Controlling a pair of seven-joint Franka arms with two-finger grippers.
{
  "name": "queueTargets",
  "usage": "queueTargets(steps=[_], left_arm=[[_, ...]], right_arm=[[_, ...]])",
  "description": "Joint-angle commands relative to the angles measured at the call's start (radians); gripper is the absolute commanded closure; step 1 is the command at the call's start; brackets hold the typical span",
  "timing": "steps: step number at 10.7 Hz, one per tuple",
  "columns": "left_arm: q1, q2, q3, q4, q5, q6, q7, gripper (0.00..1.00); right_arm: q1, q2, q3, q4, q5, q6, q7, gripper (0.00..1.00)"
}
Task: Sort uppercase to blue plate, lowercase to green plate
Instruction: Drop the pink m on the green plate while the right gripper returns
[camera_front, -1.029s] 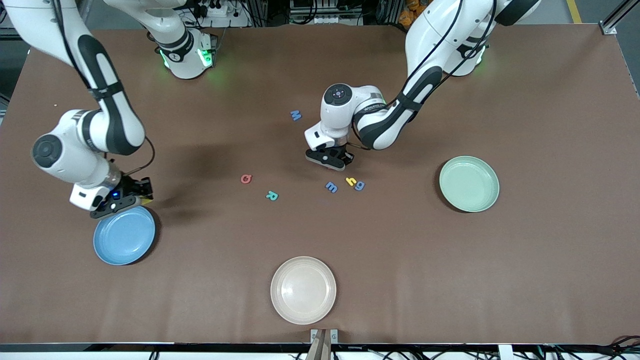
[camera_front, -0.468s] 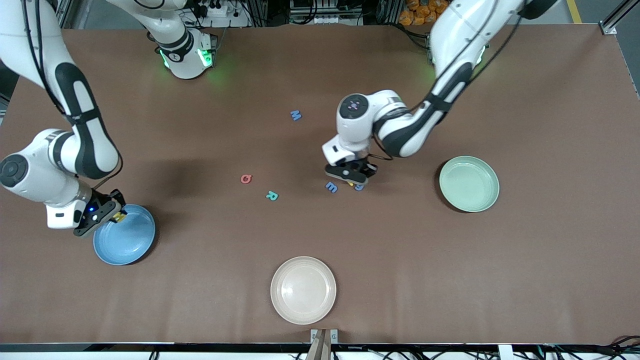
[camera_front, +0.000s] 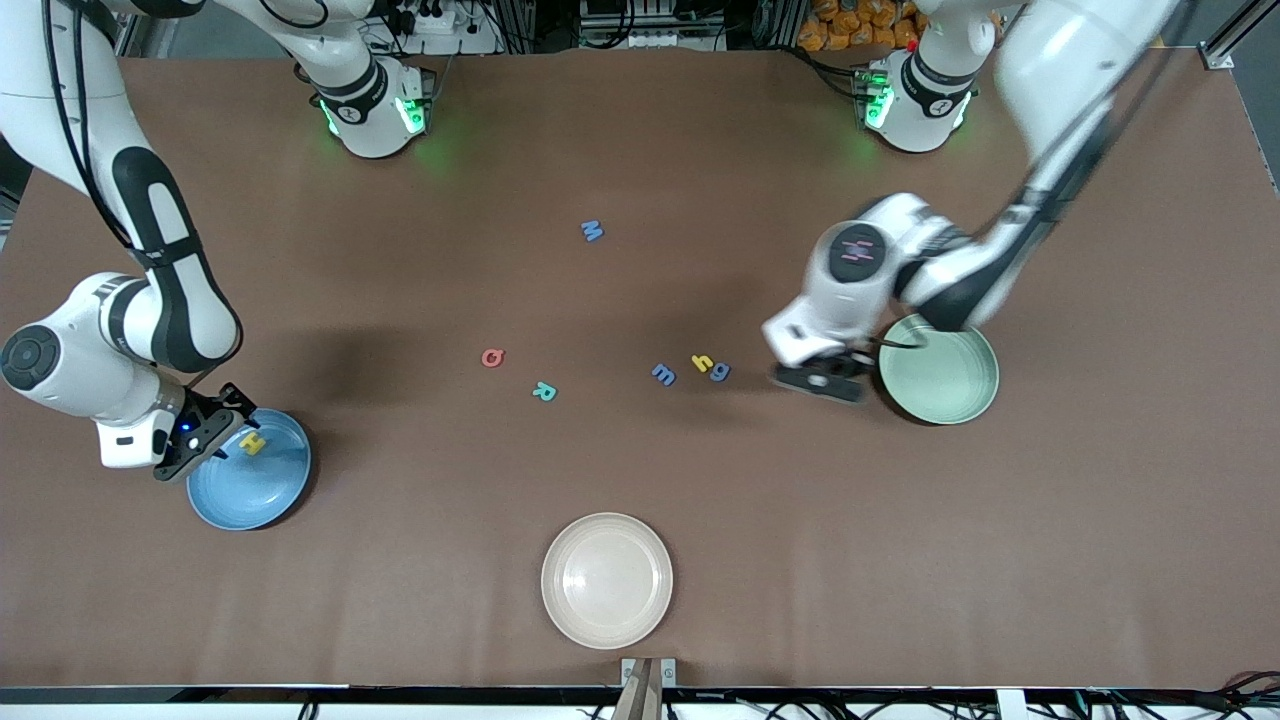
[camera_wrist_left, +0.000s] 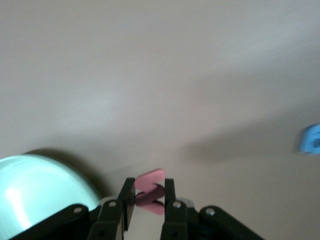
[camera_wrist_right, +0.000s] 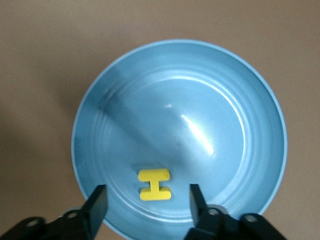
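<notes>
Letter H (camera_front: 252, 441), yellow, lies flat in the blue plate (camera_front: 270, 495), low in the front view at the right arm's end of the table. My right gripper (camera_front: 225, 428) hangs over that plate's rim with jaws apart and nothing between them.

Red w (camera_wrist_left: 150, 180) is clamped in my left gripper (camera_front: 825, 382), jaws together on the foam. It's over bare table just beside the green plate (camera_front: 950, 390), not over it yet.

Risks as I judge them:
- Open the left jaws now and the w lands on the table short of the rim. It has to get over the plate first.
- The grip is across the letter's body. A fast swing could twist or shed it.
- If the right jaws dip when leaving, a finger could clip the blue rim and shove the plate, or flick the H out.
- h (camera_front: 702, 363) and g (camera_front: 719, 372) touch or nearly touch mid-frame, with m (camera_front: 663, 374) near. A pick there may drag a neighbour.
- Q (camera_front: 492, 357), R (camera_front: 543, 392) and M (camera_front: 592, 231) lie well apart, so less trouble there.

Hard to see:
- Left arm is smeared in the front view, and its wrist covers part of the green plate.
- The w's shape can't be read from either view, only red foam.
- Can't tell how high the left jaws are off the table.
- Cream plate (camera_front: 607, 580), bottom centre, isn't part of the sort.
</notes>
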Motion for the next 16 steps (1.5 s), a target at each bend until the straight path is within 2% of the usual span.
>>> queueTargets(steps=[1, 3, 4, 6, 9, 10, 12, 14, 16], left_arm=[[0.253, -0.039, -0.158, -0.091, 0.002, -0.015, 0.105, 1.0], [0.358, -0.038, -0.197, -0.148, 0.013, 0.014, 0.129, 1.0], [0.386, -0.035, -0.197, -0.178, 0.017, 0.06, 0.13, 1.0], [0.455, -0.011, -0.194, -0.208, 0.043, 0.114, 0.167, 1.0], [0.504, 0.038, -0.177, -0.206, 0.114, 0.126, 0.189, 1.0], [0.501, 0.05, -0.145, -0.206, 0.116, 0.161, 0.189, 0.97], [0.495, 0.072, -0.122, -0.197, 0.116, 0.175, 0.184, 0.69], [0.491, 0.07, -0.122, -0.194, 0.116, 0.175, 0.166, 0.55], [0.482, 0.066, -0.122, -0.192, 0.116, 0.174, 0.137, 0.48]], right_arm=[[0.031, -0.011, 0.008, 0.019, 0.019, -0.091, 0.127, 0.1], [0.064, -0.02, 0.009, 0.01, 0.019, -0.129, 0.285, 0.1], [0.091, -0.027, 0.009, -0.002, 0.019, -0.127, 0.351, 0.02], [0.156, -0.063, 0.009, -0.044, 0.02, -0.13, 0.543, 0.0], [0.264, -0.093, 0.009, -0.065, 0.019, -0.185, 0.941, 0.0], [0.303, -0.093, 0.009, -0.067, 0.019, -0.189, 1.079, 0.0], [0.361, -0.087, 0.008, -0.07, 0.019, -0.186, 1.27, 0.0], [0.407, -0.081, 0.008, -0.068, 0.017, -0.182, 1.434, 0.0], [0.459, -0.069, 0.008, -0.068, 0.017, -0.176, 1.598, 0.0]])
